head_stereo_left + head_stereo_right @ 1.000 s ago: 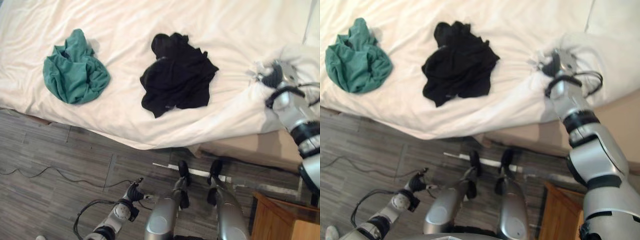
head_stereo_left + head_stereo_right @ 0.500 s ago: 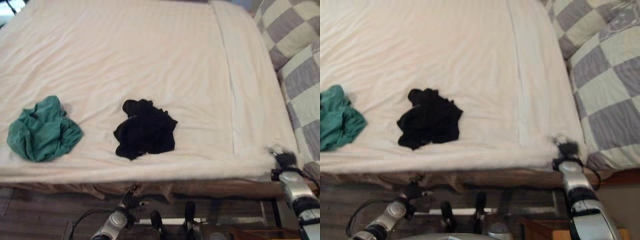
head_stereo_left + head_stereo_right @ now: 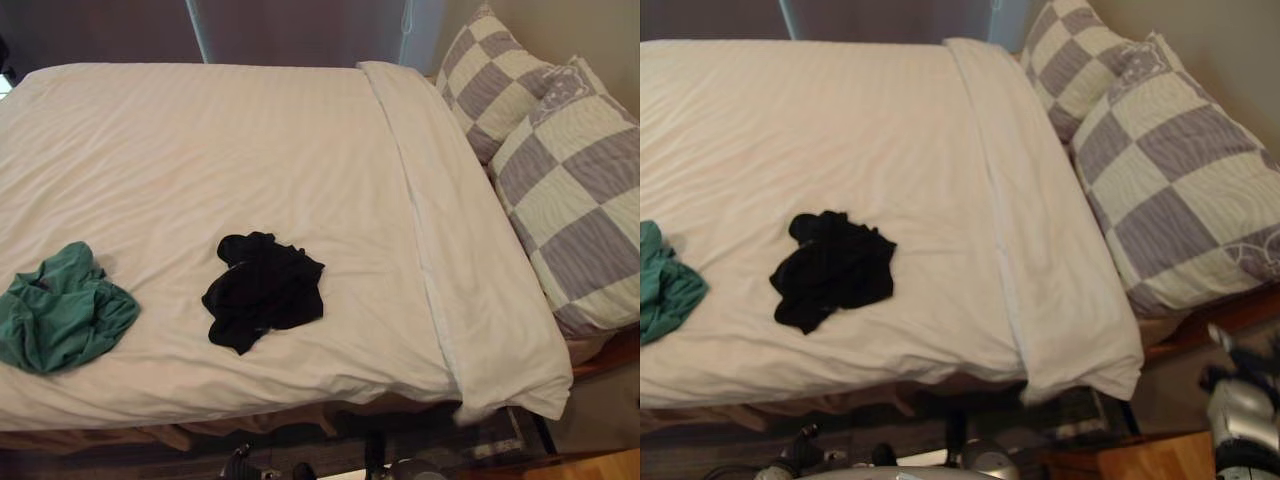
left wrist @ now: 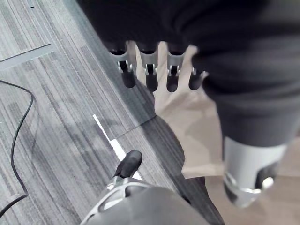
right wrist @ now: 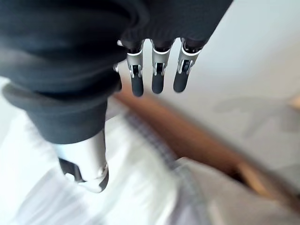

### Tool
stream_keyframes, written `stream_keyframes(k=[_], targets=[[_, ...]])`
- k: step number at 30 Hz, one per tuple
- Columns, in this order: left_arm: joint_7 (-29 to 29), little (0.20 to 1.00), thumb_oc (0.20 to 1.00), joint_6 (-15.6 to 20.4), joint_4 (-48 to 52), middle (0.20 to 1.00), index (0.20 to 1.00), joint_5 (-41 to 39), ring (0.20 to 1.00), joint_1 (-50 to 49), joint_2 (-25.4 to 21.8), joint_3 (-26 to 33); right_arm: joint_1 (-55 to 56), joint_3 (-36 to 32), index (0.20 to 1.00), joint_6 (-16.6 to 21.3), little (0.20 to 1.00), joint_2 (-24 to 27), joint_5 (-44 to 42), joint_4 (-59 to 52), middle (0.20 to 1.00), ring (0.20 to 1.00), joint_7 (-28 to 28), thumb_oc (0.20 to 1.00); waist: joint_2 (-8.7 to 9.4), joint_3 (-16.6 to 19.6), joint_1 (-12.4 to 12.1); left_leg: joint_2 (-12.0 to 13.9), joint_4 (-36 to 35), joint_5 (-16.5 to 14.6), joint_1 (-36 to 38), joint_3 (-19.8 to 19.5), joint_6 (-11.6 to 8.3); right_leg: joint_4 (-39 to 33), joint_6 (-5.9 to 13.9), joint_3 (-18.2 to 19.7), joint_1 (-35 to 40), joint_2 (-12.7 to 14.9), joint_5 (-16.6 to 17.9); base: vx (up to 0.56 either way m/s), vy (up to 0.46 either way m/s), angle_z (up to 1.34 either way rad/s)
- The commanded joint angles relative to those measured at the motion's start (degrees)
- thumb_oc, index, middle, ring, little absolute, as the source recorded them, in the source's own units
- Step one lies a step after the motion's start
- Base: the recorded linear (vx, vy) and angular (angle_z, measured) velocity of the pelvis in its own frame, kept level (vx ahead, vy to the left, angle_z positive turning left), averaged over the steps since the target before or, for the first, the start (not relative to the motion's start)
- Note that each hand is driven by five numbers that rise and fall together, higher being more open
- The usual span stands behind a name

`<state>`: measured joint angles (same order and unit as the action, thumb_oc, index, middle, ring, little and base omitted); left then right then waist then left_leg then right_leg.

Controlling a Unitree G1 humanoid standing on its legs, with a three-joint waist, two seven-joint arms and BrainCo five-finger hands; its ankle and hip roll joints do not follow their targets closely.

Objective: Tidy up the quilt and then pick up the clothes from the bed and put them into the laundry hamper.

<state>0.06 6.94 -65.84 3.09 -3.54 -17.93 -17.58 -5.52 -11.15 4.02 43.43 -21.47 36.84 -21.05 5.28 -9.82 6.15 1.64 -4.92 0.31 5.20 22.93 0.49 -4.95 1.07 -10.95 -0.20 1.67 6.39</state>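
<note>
On the bed: a white quilt [image 3: 250, 180] lay spread flat, its folded-back edge forming a long band that ran down to the near corner beside the pillows.
Black garment: a crumpled black piece of clothing [image 3: 262, 290] sat on the quilt near the middle of the bed's near side, touching nothing else.
Green garment: a bunched teal-green piece of clothing [image 3: 60, 320] rested on the quilt near the same edge, toward my left and well apart from the black one.
Pillows: two grey-and-white checked pillows [image 3: 1160, 170] leaned at the head of the bed, just beside the quilt's folded band.
My left hand: my left hand [image 4: 150, 70] hung low over the grey wood-plank floor [image 4: 61, 103], below the bed's edge, fingers straight and spread, holding nothing.
My right hand: my right hand [image 5: 157, 70] was off the quilt, near the bed's pillow-end corner, fingers straight in a row and thumb apart, empty.
</note>
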Motion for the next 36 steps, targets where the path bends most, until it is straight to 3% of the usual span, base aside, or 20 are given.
stream_keyframes(k=[1,5,6,8,9,11,13,15,20,23,26,28,30,31,32,36], targets=[[-0.37,1.0,1.0,-0.14,0.42,1.0,1.0,1.77,1.0,4.35,-0.48,-0.58,-14.76,5.35,0.2,4.05,0.2,4.72,5.44,-4.93,0.2,0.2,5.65,0.2,0.18,-3.24,-2.46,6.15,0.2,-1.67,1.34,-3.04,-4.75,-0.05,5.62,-0.45,2.45,4.53,-3.99,-0.04,-0.091,0.06],[1.23,1.0,1.0,1.93,1.13,1.0,1.0,1.07,1.0,9.25,-1.95,-3.83,-33.04,15.83,0.2,1.21,0.2,6.45,2.56,-3.3,0.2,0.2,8.28,0.2,-1.01,-8.2,-4.1,5.49,2.46,-1.52,-3.19,-4.03,-4.62,1.58,5.31,-1.01,-1.11,4.67,-4.21,-0.21,-0.066,0.07],[3.61,1.0,1.0,4.05,1.58,1.0,1.0,-1.86,1.0,12.07,-2.23,-5.67,-42.03,20.79,0.2,0.06,0.2,6.5,1.99,1.06,0.2,0.2,7.54,0.2,-2.43,-11.16,-4.92,4.74,4.57,-1.62,-6.55,-4.71,-4.6,4.01,4.79,-1.51,-4.11,4.79,-5.08,-0.3,-0.007,0.18],[5.03,1.0,1.0,6.15,2.36,1.0,1.0,-6.11,1.0,14.63,-2.28,-6.72,-48.82,24.61,0.2,0.32,0.2,5.56,1.12,6.48,0.2,0.2,6.25,0.2,-3.94,-14.3,-5.72,4.03,6.87,-1.68,-10.23,-5.47,-4.61,6.48,4.26,-2.1,-7.2,5.15,-5.84,-0.23,0.0,0.25],[5.02,1.0,1.0,6.16,2.33,1.0,1.0,-6.12,1.0,14.69,-2.22,-6.64,-49.07,24.8,0.2,0.36,0.2,5.56,1.08,6.62,0.2,0.2,6.26,0.2,-3.98,-14.29,-5.61,4.04,6.98,-1.72,-10.37,-5.51,-4.6,6.58,4.26,-2.12,-7.33,5.17,-5.89,-0.16,-0.014,0.3],[4.53,1.0,1.0,6.13,6.72,1.0,1.0,-10.01,1.0,17.87,-2.19,-6.37,-54.46,27.0,0.2,-0.64,0.2,3.63,-0.24,12.35,0.2,0.2,3.33,0.2,-6.24,-18.5,-6.41,2.93,9.78,-1.62,-15.54,-6.55,-4.33,10.39,3.47,-2.36,-12.36,5.39,-7.16,-0.21,-0.037,0.28],[3.21,1.0,1.0,6.18,8.54,1.0,1.0,-11.3,1.0,18.47,-2.05,-6.71,-54.99,26.5,0.2,-1.48,0.2,2.81,-2.68,15.16,0.2,0.2,2.75,0.2,-7.37,-19.98,-6.57,2.53,11.49,-1.58,-18.3,-7.06,-4.25,13.22,2.99,-2.66,-15.54,5.57,-8.07,-0.14,-0.029,0.1],[2.61,1.0,1.0,6.67,11.58,1.0,1.0,-12.64,1.0,17.95,-2.52,-6.76,-49.39,22.67,0.2,-2.11,0.2,0.87,-4.68,18.43,0.2,0.2,0.79,0.2,-9.04,-19.98,-6.13,1.38,16.04,-2.41,-24.87,-7.91,-3.56,19.2,1.77,-2.51,-23.14,5.75,-10.19,-0.11,0.001,-0.04],[2.85,1.0,1.0,6.95,9.68,1.0,1.0,-12.14,1.0,18.48,-2.38,-5.8,-38.28,17.12,0.2,0.6,0.2,-1.84,-7.8,20.82,0.2,0.2,0.27,0.2,-8.87,-19.98,-4.53,1.56,20.33,-4.22,-27.78,-7.68,-2.74,22.38,0.83,-1.74,-26.04,5.78,-11.43,-0.05,0.021,0.03],[2.78,1.0,1.0,7.24,8.07,1.0,1.0,-12.11,1.0,18.14,-2.04,-4.41,-26.8,13.12,0.2,3.62,0.2,-6.51,-10.83,21.26,0.2,0.2,0.66,0.2,-8.23,-19.98,-2.83,1.9,19.51,-4.54,-25.47,-7.28,-2.34,21.12,0.7,-0.8,-23.92,5.11,-11.15,-0.01,0.044,-0.01],[2.93,1.0,1.0,7.51,7.55,1.0,1.0,-11.81,1.0,17.94,-1.8,-3.92,-22.19,12.13,0.2,3.58,0.2,-9.27,-11.55,21.68,0.2,0.2,1.15,0.2,-7.84,-19.98,-2.19,2.08,17.64,-4.24,-23.06,-6.98,-2.25,19.08,0.86,-0.28,-21.65,4.66,-10.36,-0.01,0.02,-0.02],[3.81,1.0,1.0,7.36,6.27,1.0,1.0,-10.65,1.0,17.15,-0.33,-2.75,-12.87,11.48,0.2,3.98,0.2,-15.62,-8.33,24.12,0.2,0.2,1.81,0.2,-6.95,-19.09,-1.04,2.81,12.15,-3.07,-16.22,-6.48,-2.49,13.33,1.56,0.36,-15.26,4.18,-8.25,0.02,0.027,-0.23],[4.37,1.0,1.0,7.15,5.62,1.0,1.0,-10.22,1.0,16.65,0.47,-2.41,-9.97,12.1,0.2,3.58,0.2,-17.93,-6.44,25.27,0.2,0.2,1.67,0.2,-6.66,-17.56,-0.85,2.89,9.85,-2.53,-14.12,-6.78,-2.73,10.59,1.92,0.7,-13.01,4.07,-7.18,0.06,0.018,-0.17],[4.92,1.0,1.0,6.85,5.18,1.0,1.0,-10.49,1.0,16.21,1.05,-2.23,-7.72,13.03,0.689,3.09,0.689,-20.03,-5.78,26.28,0.689,0.689,1.55,0.689,-6.39,-16.12,-0.73,2.68,8.18,-2.16,-12.31,-7.12,-2.89,8.4,2.49,1.22,-11.19,4.02,-6.1,0.1,0.026,-0.14],[5.53,1.0,1.0,6.51,4.6,1.0,1.0,-10.45,1.0,15.85,1.67,-1.84,-6.02,13.37,1.0,2.14,1.0,-21.57,-3.92,28.01,1.0,1.0,3.21,1.0,-6.16,-14.44,-0.54,2.53,7.5,-2.31,-10.74,-6.67,-2.84,6.99,2.89,1.23,-9.78,4.27,-5.2,0.1,0.031,-0.1],[5.4,1.0,1.0,5.95,2.7,1.0,1.0,-9.27,1.0,14.65,2.96,-0.87,-3.15,15.25,1.0,-0.73,1.0,-24.54,2.85,32.15,1.0,1.0,6.34,1.0,-5.92,-11.2,-0.49,1.8,11.66,-5.06,-8.7,-3.68,-2.47,5.03,3.2,-1.32,-4.96,6.08,-4.04,0.12,0.027,-0.02]])
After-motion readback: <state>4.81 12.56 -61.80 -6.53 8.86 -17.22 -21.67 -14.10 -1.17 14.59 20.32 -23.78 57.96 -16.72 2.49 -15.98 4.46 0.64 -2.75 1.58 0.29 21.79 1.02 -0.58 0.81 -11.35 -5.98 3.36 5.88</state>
